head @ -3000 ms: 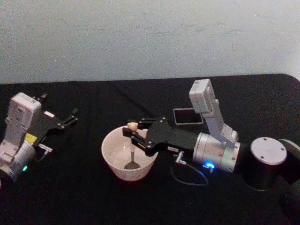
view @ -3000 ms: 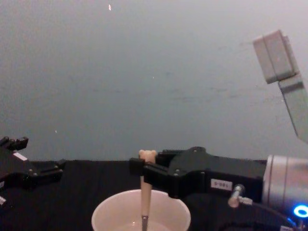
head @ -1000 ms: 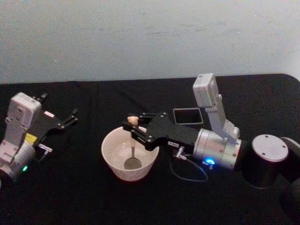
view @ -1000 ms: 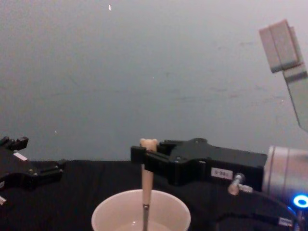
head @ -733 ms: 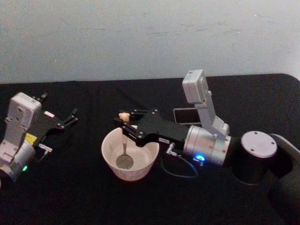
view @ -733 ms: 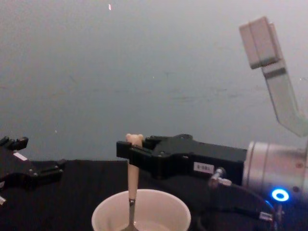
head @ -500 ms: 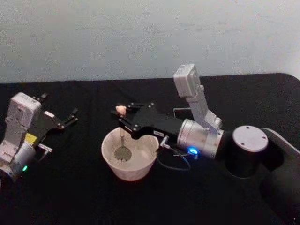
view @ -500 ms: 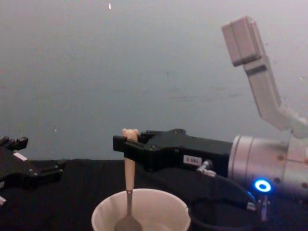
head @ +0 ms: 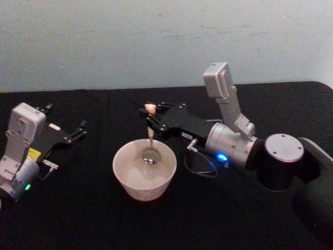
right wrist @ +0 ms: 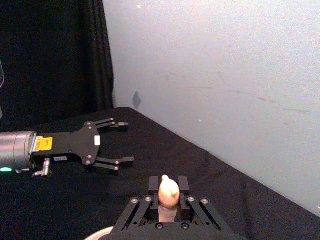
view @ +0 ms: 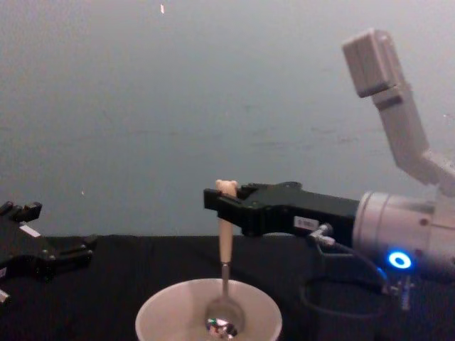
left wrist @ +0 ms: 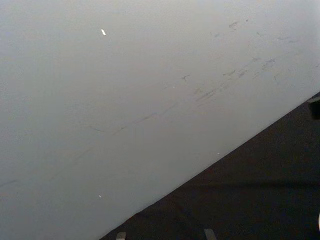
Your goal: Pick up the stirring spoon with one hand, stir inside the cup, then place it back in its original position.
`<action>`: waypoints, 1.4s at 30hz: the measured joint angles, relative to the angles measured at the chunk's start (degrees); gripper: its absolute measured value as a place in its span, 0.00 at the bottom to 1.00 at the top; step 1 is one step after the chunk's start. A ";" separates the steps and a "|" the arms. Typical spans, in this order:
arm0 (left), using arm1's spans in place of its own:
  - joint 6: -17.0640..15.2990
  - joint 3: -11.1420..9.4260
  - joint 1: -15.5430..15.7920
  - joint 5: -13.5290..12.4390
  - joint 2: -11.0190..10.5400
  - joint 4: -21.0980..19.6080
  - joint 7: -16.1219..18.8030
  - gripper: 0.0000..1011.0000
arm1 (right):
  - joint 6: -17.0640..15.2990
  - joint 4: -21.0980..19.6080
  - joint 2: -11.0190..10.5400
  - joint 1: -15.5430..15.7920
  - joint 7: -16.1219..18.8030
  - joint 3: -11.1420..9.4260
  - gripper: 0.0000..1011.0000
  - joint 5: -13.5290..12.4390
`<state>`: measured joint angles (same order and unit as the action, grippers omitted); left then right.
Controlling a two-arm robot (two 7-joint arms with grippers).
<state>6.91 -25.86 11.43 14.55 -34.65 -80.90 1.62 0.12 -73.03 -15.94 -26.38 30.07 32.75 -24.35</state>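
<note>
– Where was the spoon at that moment?

– The spoon [head: 150, 134] hung upright inside the cup [head: 141, 190], toward its far side. Its shiny round end was down below the rim. From the chest view the handle stood straight up and the metal end sat low in the cup. Whether it touched the bottom, I could not tell.

– What had hold of it?

– The right gripper [head: 151, 115]. It reached in from the right, lying roughly level above the table [head: 78, 213]. Its fingers were closed on the cream handle just under the little bear head, which poked out above them. The right wrist view showed the same grip, with the head sitting between the two fingertips.

– And the cup itself?

– It stood on the black table, near the middle, in front of the robot. The right gripper was above its far rim and not touching it.

– What about the other arm?

– The left gripper [head: 78, 133] was at the left side of the table, well apart from the cup and pointing past it toward the table's far edge. Its fingers were spread wide and held nothing.

– Anything behind all that?

– A pale wall [head: 156, 41] rose beyond the table's far edge.
</note>
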 joint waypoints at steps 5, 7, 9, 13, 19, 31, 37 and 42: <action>0.00 0.00 0.00 0.00 0.00 0.00 0.00 0.99 | -0.49 -2.84 -1.91 2.06 0.24 -1.43 0.21 -0.54; 0.00 0.00 0.00 0.00 0.00 0.00 0.00 0.99 | -0.77 -4.44 -2.85 3.16 0.77 -1.79 0.21 -1.02; 0.00 0.00 0.00 0.00 0.00 0.00 0.00 0.99 | -0.93 -5.55 -3.58 3.87 1.36 -1.90 0.21 -1.40; 0.00 0.00 0.00 0.00 0.00 0.00 0.00 0.99 | -1.19 -8.31 -5.48 5.63 3.39 -1.72 0.21 -2.44; 0.00 0.00 0.00 0.00 0.00 0.00 0.00 0.99 | -1.47 -10.08 -6.65 6.74 5.18 -0.29 0.21 -3.09; 0.00 0.00 0.00 0.00 0.00 0.00 0.00 0.99 | -1.91 -7.71 -4.02 4.53 5.72 2.32 0.21 -3.96; 0.00 0.00 0.00 0.00 0.00 0.00 0.00 0.99 | -1.71 -5.22 -2.17 2.62 4.97 2.72 0.21 -3.86; 0.00 0.00 0.00 0.00 0.00 0.00 0.00 0.99 | -1.30 -1.99 -0.41 0.67 3.62 2.53 0.21 -3.38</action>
<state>6.91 -25.86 11.43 14.55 -34.65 -80.90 1.62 -1.18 -75.02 -16.35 -25.71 33.69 35.28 -27.73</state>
